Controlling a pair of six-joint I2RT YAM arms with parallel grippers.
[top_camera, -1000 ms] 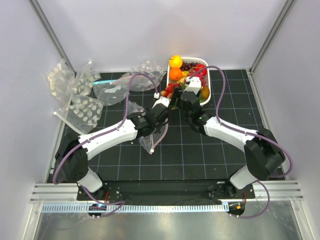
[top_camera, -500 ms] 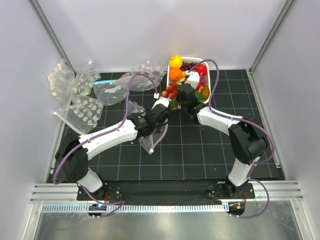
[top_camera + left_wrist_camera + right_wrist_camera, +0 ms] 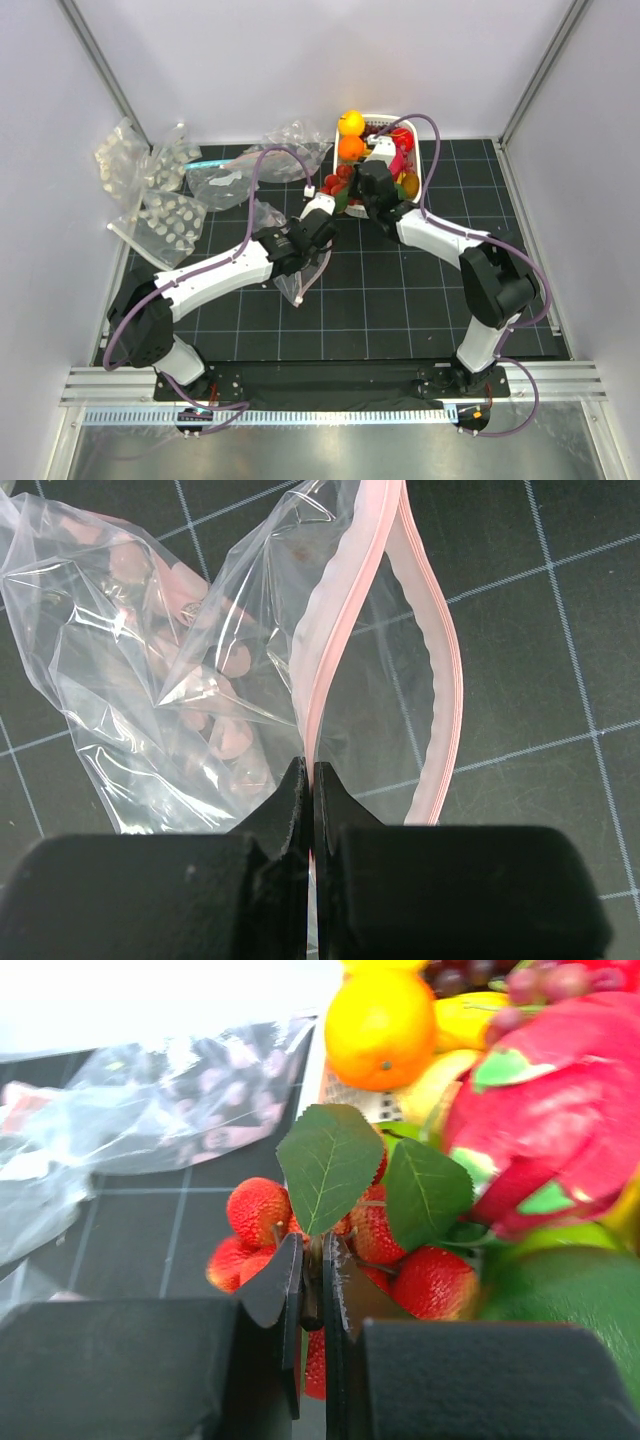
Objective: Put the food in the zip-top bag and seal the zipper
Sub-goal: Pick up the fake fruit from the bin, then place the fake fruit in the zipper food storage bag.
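The right fingers (image 3: pixel 313 1260) grip the strawberries (image 3: pixel 385 1250) by the stem; the zip-top bag (image 3: pixel 150 680) gapes just beyond the left fingers (image 3: pixel 309 780), clamped on its zipper (image 3: pixel 335 590).

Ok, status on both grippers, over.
Left gripper shut on pink zipper strip of clear dotted bag. Right gripper shut on red strawberry bunch, at stem. Bag mouth open.

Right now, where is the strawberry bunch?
Top view, centre back: the strawberry bunch sits partly over the white basket's left rim, beside the dragon fruit, its stem pinched by the right gripper.
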